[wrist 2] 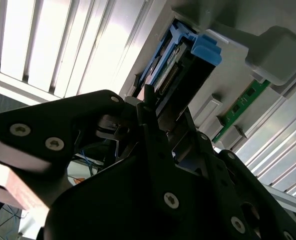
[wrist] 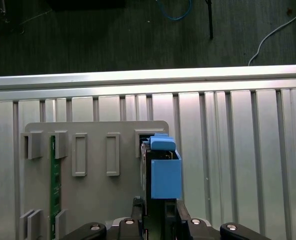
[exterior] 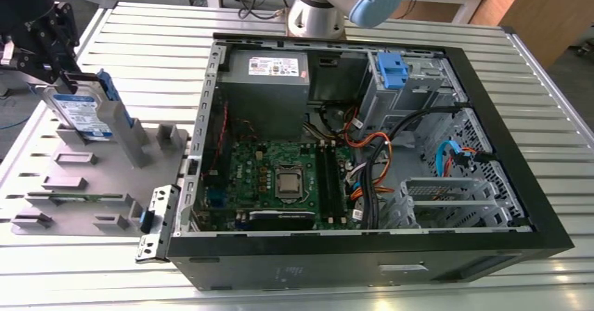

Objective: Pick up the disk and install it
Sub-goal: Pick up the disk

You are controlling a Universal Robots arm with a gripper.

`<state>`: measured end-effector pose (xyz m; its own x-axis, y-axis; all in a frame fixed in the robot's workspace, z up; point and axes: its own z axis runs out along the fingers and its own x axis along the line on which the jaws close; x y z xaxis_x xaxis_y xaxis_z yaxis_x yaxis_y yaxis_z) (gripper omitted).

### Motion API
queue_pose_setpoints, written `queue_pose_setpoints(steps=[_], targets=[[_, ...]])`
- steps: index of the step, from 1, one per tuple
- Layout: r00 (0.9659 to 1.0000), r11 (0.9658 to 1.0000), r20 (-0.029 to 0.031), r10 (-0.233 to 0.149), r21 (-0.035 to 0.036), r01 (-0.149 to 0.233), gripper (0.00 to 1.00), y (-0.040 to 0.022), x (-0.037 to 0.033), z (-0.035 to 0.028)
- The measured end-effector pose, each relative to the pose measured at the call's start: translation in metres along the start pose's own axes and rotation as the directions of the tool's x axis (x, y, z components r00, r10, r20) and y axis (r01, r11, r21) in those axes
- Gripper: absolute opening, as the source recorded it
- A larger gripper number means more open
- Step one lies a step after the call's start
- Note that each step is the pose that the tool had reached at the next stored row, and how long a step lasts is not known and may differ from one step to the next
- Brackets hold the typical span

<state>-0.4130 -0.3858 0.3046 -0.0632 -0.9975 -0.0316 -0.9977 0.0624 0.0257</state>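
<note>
table: slatted metal table (exterior: 149, 26), everything sits on it.
computer case: black tower case (exterior: 371, 255) lying on its side with the panel off, at the exterior view's right of the fixture.
case contents: grey power supply (exterior: 269, 81) at the far end, green motherboard (exterior: 278, 179) in the middle, loose cables beside it, bare metal drive cage (exterior: 413, 92) with a blue latch (exterior: 391, 71) in the far corner. No disk seen in the cage.
fixture plate: grey parts holder (exterior: 93, 186) with upright slots, at the exterior view's left, just beside the case. Also in the first wrist view (wrist: 95, 145).
fixture contents: the disk stands on edge in one slot; a green memory stick (wrist: 52, 185) lies in another; the other slots look bare.
disk: silver hard drive (exterior: 82, 116) with a blue-and-white label and blue rails, upright, lower end down at the plate. Blue rail end faces the camera in the first wrist view (wrist: 166, 175). It is not yet lifted clear of the slot.
gripper: black gripper (exterior: 67, 81) sits over the disk's top edge, well apart from the case. In the first wrist view (wrist: 157, 209) the fingers flank the disk on both faces, narrow gap, looks clamped on it.
progress: early, pick stage. Grasp looks made; disk not yet out of the fixture area, not yet at the case. Carry and install left.
</note>
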Motion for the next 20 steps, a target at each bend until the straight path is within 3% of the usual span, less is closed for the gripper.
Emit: queue_pose_setpoints(steps=[20], targets=[[1.0,1.0,0.0,0.0,-0.0001,0.0,0.35,0.0002,-0.0002,-0.0073]])
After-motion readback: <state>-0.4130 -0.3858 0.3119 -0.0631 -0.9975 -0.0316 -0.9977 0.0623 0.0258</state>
